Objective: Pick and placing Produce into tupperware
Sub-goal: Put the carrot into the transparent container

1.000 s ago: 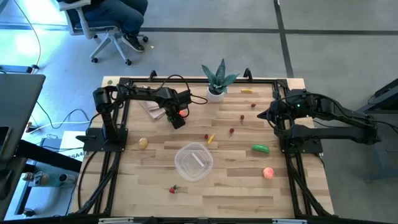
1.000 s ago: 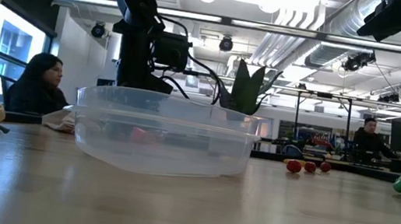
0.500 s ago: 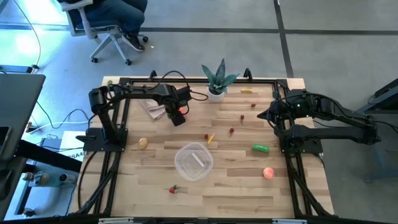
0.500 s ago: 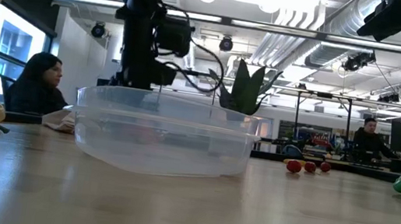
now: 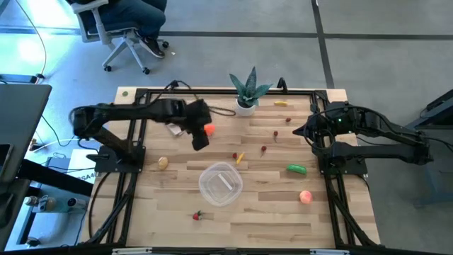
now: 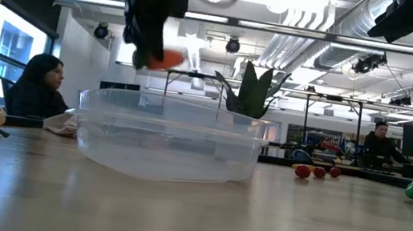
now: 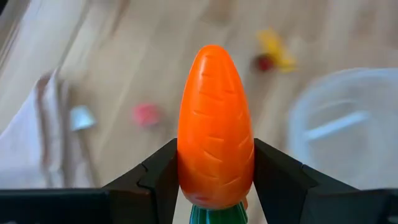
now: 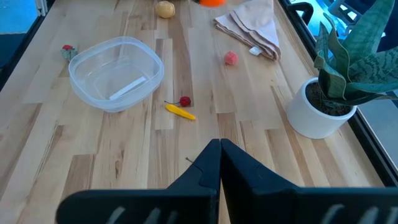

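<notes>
My left gripper [image 5: 201, 137] hangs above the table between the beige napkin [image 5: 175, 127] and the tupperware [image 5: 221, 184], shut on the orange carrot [image 7: 216, 124]. The low view shows this carrot [image 6: 167, 60] well above the tub's rim [image 6: 171, 104]. The tub is a shallow clear one resting on its base at mid table. The green cucumber [image 5: 296, 168], pink peach [image 5: 305, 197], small yellow banana [image 5: 240, 158] and tiny red pieces [image 5: 264, 149] lie on the wood. My right gripper [image 8: 219, 146] is shut and waits by the right edge [image 5: 297, 131]. My left gripper pinches the carrot between its two fingers [image 7: 158, 174], on the thick part [image 7: 211, 183] just above the green top [image 7: 214, 214]. The carrot lies across the fingers, its rounded tip [image 7: 212, 53] pointing away from the gripper. It is lifted clear of the table.
A spiky plant in a white pot [image 5: 247, 92] stands at the far edge. A yellowish piece [image 5: 163, 163] lies left of the tub and a red-green piece [image 5: 197, 215] near its front. A black frame [image 5: 134, 142] runs along both sides. A person sits beyond the table [image 6: 40, 88].
My left gripper has risen from table height beside the napkin to well above the tub's rim. It has carried the carrot up with it, clear of the table. The left arm's elbow has moved out past the left edge.
</notes>
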{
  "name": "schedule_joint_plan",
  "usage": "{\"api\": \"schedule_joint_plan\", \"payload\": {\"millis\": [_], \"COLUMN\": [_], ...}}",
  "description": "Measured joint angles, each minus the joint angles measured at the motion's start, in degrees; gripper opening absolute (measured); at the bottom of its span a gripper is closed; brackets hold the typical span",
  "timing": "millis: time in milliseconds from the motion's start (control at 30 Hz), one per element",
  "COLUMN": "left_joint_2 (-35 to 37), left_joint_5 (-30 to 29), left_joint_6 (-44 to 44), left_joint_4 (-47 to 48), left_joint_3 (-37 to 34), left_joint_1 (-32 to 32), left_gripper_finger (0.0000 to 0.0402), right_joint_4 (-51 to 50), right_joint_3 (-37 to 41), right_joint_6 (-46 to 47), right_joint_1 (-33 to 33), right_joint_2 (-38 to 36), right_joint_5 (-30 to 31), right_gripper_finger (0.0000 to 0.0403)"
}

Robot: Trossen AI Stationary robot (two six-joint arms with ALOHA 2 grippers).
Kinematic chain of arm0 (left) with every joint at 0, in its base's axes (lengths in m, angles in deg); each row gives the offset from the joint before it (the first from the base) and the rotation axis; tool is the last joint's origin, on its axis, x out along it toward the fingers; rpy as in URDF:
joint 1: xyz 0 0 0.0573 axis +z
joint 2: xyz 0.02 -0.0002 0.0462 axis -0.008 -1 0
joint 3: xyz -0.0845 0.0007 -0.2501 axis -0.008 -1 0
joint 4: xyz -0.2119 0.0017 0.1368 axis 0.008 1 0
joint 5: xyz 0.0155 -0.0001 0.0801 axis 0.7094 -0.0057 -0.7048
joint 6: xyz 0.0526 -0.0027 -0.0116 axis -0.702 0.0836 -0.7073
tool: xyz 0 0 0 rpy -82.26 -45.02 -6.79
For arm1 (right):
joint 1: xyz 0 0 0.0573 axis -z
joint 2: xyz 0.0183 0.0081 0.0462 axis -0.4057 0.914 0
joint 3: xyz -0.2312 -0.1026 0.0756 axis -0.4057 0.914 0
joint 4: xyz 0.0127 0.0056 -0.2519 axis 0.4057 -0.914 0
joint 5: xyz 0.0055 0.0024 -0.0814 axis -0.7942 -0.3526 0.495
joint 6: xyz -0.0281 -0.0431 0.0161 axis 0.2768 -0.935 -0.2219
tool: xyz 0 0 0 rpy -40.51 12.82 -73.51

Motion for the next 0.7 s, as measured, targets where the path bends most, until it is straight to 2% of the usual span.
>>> {"api": "schedule_joint_plan", "payload": {"millis": [233, 467, 700], "left_joint_2": [2.9, -0.5, -7.9], "left_joint_5": [0.1, -3.3, -7.2], "left_joint_6": [3.0, 2.9, 2.8], "left_joint_4": [-6.6, -14.2, -15.7], "left_joint_3": [0.0, 0.0, 0.0], "left_joint_1": [-13.0, -24.1, -27.2], "left_gripper_finger": [0.0168, 0.0168, 0.0168], "right_joint_4": [0.0, 0.0, 0.0], "right_joint_3": [0.0, 0.0, 0.0], "right_joint_6": [0.0, 0.0, 0.0], "right_joint_1": [0.0, 0.0, 0.0], "right_joint_2": [0.0, 0.0, 0.0], "right_joint_5": [0.0, 0.0, 0.0], "right_gripper_finger": [0.0000, 0.0000, 0.0000]}}
